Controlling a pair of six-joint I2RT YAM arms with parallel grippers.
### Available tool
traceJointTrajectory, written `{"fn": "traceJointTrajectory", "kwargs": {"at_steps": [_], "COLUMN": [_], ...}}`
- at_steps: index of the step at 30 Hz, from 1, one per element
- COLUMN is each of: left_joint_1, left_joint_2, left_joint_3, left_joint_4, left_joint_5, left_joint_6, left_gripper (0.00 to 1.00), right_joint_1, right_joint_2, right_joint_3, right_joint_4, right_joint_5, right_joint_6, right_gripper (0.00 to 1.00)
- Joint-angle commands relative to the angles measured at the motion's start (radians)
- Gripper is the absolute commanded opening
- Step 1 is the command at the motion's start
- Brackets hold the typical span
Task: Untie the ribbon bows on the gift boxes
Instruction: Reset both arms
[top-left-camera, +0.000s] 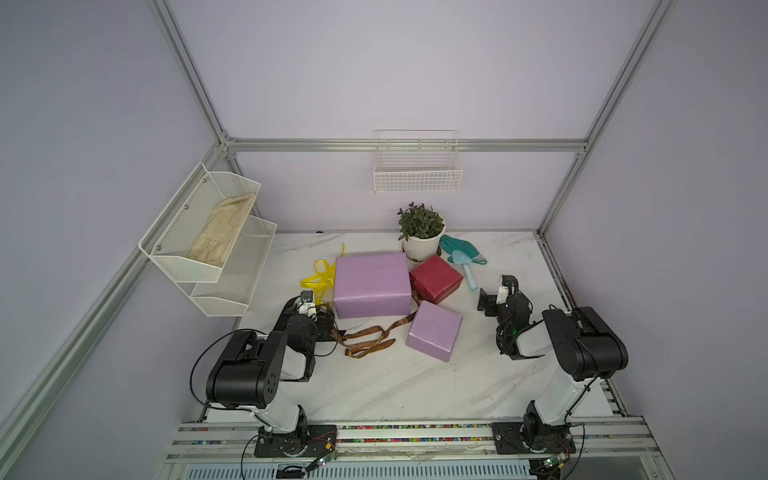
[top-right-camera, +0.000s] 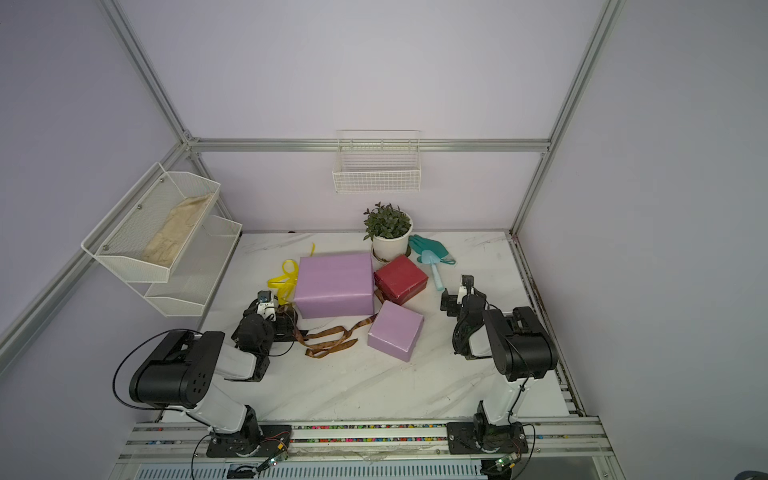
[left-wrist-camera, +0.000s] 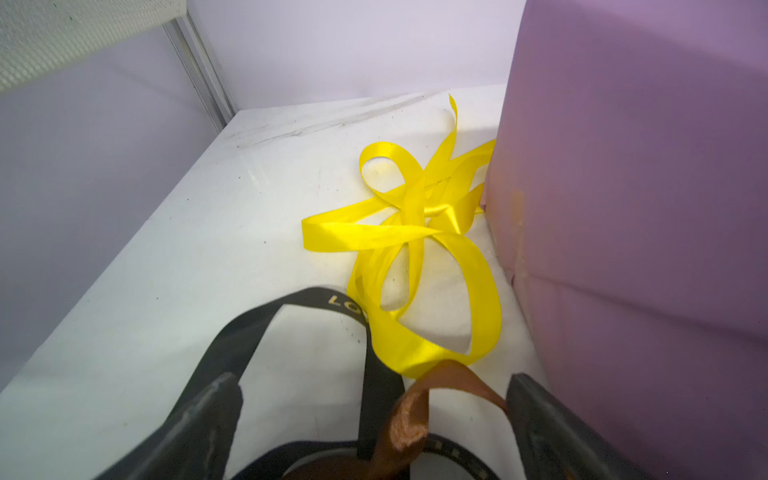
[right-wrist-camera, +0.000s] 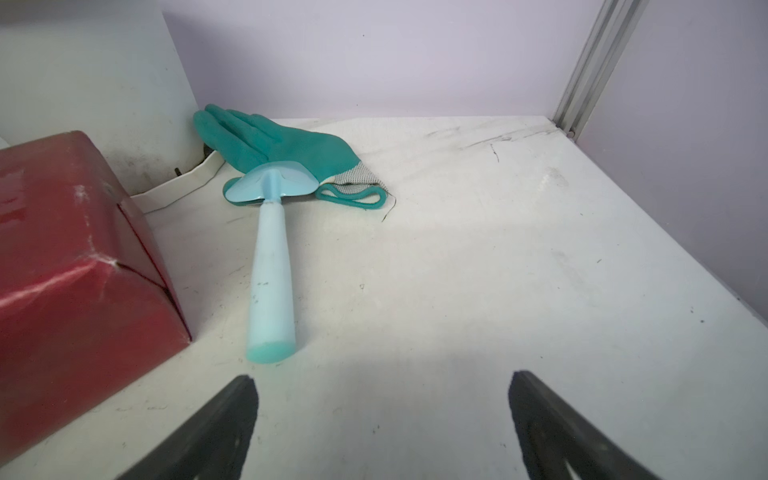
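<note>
Loosely, brown ribbon (left-wrist-camera: 409, 419) draped between released left jaws, yellow ribbon (left-wrist-camera: 415, 232) laid at twelve o'clock, right jaws spread, red box (right-wrist-camera: 62, 257) at nine o'clock.

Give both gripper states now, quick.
Left gripper: open, gripping nothing; brown ribbon lies between its jaws.
Right gripper: open, empty.

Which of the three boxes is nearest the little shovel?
The red box, the only one not lilac; the shovel lies just beside it.

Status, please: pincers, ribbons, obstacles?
Left pincer open, brown ribbon between jaws. Right pincer open, empty, trowel ahead. Yellow ribbon off, beside large lilac box.
</note>
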Motion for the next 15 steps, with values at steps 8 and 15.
{"fn": "traceJointTrajectory", "kwargs": {"at_steps": [8, 15], "left_joint_1": [0.006, 0.006], "left_joint_2": [-0.037, -0.030], "left_joint_3": [0.067, 0.147], "left_joint_4": [0.027, -0.115], "left_joint_5": [-0.012, -0.104], "left_joint_6": [0.006, -0.039], "left_gripper": [1.00, 1.00], "right_joint_1": [-0.004, -0.018], "right_joint_2": [0.005, 0.001], "right_joint_3": [0.031, 0.034], "right_joint_4": [0.039, 0.031], "right_joint_5": [0.020, 0.001], "right_joint_6": [0.038, 0.041], "right_gripper": [0.97, 0.97]}}
